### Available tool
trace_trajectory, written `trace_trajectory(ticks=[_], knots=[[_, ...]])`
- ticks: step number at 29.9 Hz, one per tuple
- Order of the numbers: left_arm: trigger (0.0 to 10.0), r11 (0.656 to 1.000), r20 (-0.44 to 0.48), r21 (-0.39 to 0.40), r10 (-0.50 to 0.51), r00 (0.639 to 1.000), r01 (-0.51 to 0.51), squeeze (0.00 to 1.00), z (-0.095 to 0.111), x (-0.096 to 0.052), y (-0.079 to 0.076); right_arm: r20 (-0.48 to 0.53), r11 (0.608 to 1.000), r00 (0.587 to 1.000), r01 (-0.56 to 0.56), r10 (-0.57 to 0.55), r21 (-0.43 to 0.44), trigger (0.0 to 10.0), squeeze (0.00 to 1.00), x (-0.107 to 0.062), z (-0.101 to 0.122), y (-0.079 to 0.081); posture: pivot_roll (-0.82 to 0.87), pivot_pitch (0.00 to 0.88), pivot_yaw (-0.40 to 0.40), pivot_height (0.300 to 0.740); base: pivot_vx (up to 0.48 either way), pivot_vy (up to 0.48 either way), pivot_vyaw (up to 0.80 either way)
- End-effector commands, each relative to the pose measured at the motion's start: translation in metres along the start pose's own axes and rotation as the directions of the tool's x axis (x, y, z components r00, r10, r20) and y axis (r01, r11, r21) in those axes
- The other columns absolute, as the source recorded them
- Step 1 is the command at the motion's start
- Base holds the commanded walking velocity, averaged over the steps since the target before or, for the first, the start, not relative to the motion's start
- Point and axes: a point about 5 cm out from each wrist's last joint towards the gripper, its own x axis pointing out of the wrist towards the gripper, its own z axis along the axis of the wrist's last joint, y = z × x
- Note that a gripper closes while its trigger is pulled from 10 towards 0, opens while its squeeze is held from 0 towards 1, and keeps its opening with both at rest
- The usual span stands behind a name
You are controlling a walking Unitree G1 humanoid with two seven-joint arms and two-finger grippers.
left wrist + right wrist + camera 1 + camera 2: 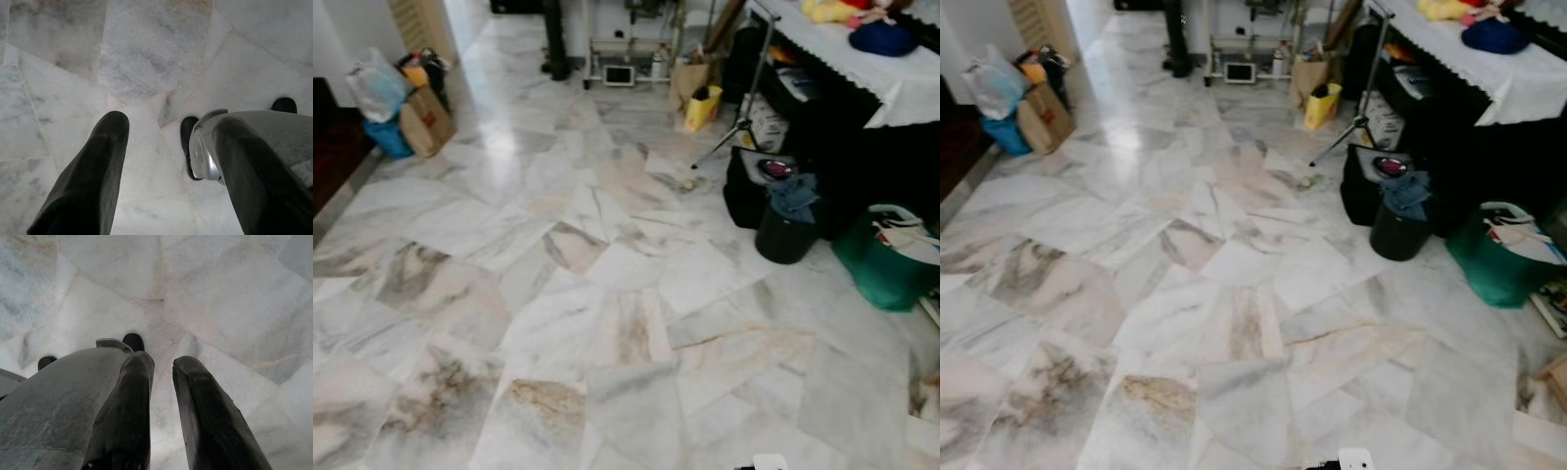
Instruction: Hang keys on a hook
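a marble floor (607,294) of grey and white slabs spread across most of the head views. in the upper left of the frame a cluster of bags (396,98) stood against the wall: a pale plastic one, a blue one and a brown paper one. at the top centre stood a dark post (555,39) and a low metal rack (625,54). just right of it, a brown paper bag (689,78) and a yellow bag (702,106) sat on the floor. a tripod leg (744,98) slanted down from the upper right. along the right edge ran a table with a white cloth (891,78), a dark blue item (881,37) on top. below it stood a black bucket (785,235) with blue cloth over its rim, and a green bag (881,259) at the far right.

no keys or hook could be made out in any view.

in the left wrist view the left gripper (168,147) hung over the floor, its two black fingers (93,176) spread wide with nothing between them; the robot's silver leg (254,142) and black feet lay beyond. in the right wrist view the right gripper (161,382) hung likewise, its fingers (210,421) set narrowly apart, a slim gap showing, nothing gripped.
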Motion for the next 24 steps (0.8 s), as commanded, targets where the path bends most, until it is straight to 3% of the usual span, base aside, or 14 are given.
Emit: trace_trajectory(ticks=[1,16,24], knots=[[10.0,1.000,-0.034,-0.007,0.014,0.999,-0.014,0.00,-0.008,-0.002,0.003,-0.013,1.000,1.000,0.005,-0.005,0.011,10.0,0.00,-0.001,-0.005,0.000,0.12,0.000,-0.024,0.736,0.000,0.000,-0.77],[10.0,0.997,-0.036,0.076,0.008,0.999,-0.005,0.00,-0.004,-0.002,0.017,-0.004,0.999,1.000,-0.010,0.010,0.044,10.0,0.00,0.001,-0.005,0.012,0.05,0.000,0.013,0.736,0.000,0.000,-0.77],[10.0,0.999,-0.030,0.053,0.001,1.000,0.000,0.00,-0.003,-0.001,0.009,-0.010,1.000,1.000,0.013,-0.013,-0.015,10.0,0.00,0.001,-0.002,0.004,0.08,0.000,0.008,0.736,0.000,0.000,-0.77]])
